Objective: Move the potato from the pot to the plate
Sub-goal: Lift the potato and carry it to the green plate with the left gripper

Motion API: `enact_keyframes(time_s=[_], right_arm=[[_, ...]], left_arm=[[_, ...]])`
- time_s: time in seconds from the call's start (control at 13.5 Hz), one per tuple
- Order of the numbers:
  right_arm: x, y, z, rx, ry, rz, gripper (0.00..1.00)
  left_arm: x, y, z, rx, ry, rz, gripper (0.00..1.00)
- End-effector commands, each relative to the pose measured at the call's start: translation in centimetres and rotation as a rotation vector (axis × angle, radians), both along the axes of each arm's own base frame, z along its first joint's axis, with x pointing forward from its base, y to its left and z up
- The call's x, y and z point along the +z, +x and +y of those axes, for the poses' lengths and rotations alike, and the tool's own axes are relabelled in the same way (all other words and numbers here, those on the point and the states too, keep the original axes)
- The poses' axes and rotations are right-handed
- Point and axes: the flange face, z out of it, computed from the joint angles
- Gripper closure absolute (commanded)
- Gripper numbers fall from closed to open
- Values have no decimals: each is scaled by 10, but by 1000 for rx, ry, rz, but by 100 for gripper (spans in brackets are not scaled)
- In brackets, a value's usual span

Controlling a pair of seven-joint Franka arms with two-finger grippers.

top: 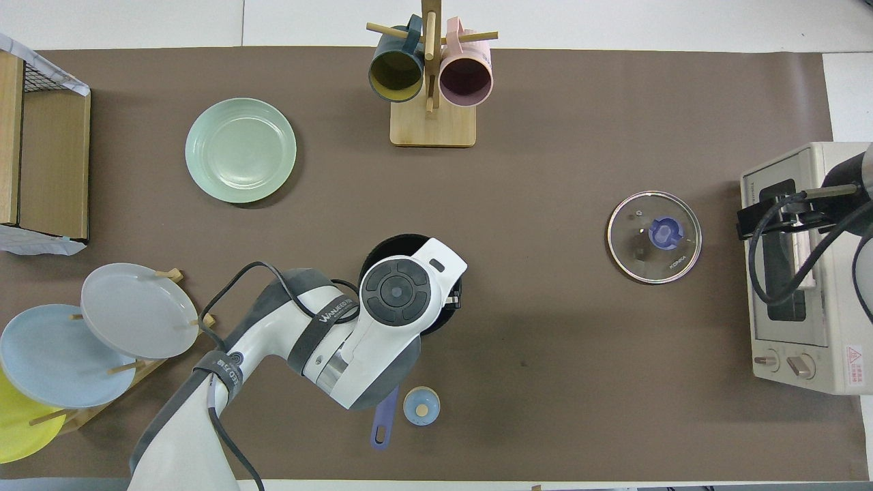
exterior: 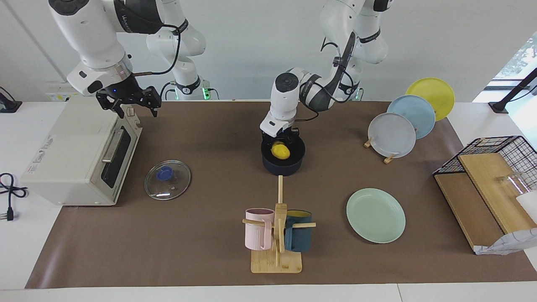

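The yellow potato sits in the mouth of the dark navy pot at mid-table, and my left gripper reaches down from above and is closing on it. In the overhead view the left arm's wrist covers the potato and most of the pot; only the pot's rim and the end of its blue handle show. The mint-green plate lies empty, farther from the robots than the pot and toward the left arm's end. My right gripper waits open above the toaster oven.
A white toaster oven and a glass lid lie toward the right arm's end. A mug rack stands farther out than the pot. A rack of grey, blue and yellow plates and a wire basket stand at the left arm's end. A small blue disc lies by the pot handle.
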Motion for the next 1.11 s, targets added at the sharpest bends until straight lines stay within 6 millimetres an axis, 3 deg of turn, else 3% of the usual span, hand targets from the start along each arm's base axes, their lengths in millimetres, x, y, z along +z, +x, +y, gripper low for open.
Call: enact_keyframes(time_s=[0.0,0.22,0.59,0.81,0.96,1.03], right_arm=[[6,-3,-4,-15,-5,-4,0],[7,-3,-2,-12,-7,-8,0],[8,-2,-6,-21,6,-18,0],[8,-2,-11,-32,9,-17,0],[8,-2,-27,-60,11,-17,0],[8,-2,-30,-66,20,-18,0]], left_arm=[[12,10,4,1,12,7,100],[26,11,7,3,18,13,100],[95,54,46,54,18,35,100],[152,96,88,70,-7,41,100],[181,137,136,74,-59,40,100],[184,159,162,76,-67,35,100]])
